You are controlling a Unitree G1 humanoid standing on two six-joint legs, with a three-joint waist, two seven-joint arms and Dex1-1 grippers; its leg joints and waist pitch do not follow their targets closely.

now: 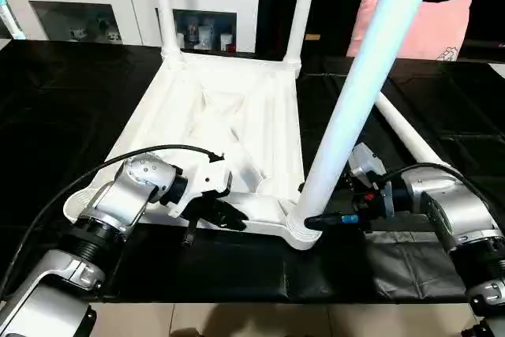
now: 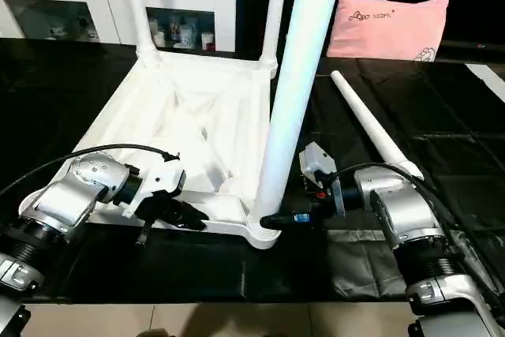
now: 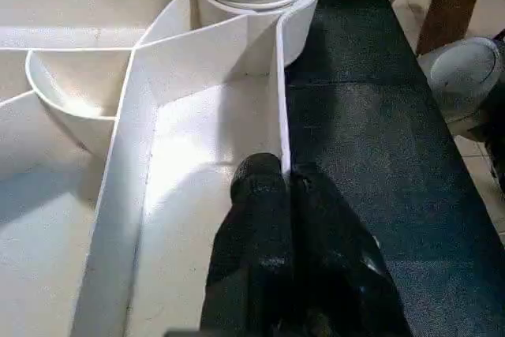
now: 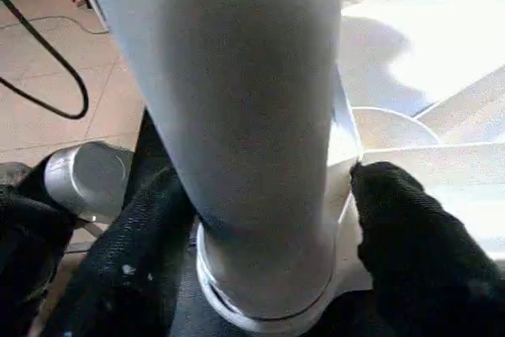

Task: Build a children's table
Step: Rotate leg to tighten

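- Pillow, pink: small printed mark with lettering near upper edge, too small to read.
- No other readable text, numbers or signs.

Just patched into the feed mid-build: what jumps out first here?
The upturned white tabletop on the black surface, with three legs standing in its sockets. The nearest leg towers up front, the right gripper straddling its base, while the left gripper pinches the tabletop's near rim. A fourth leg lies loose to the right.
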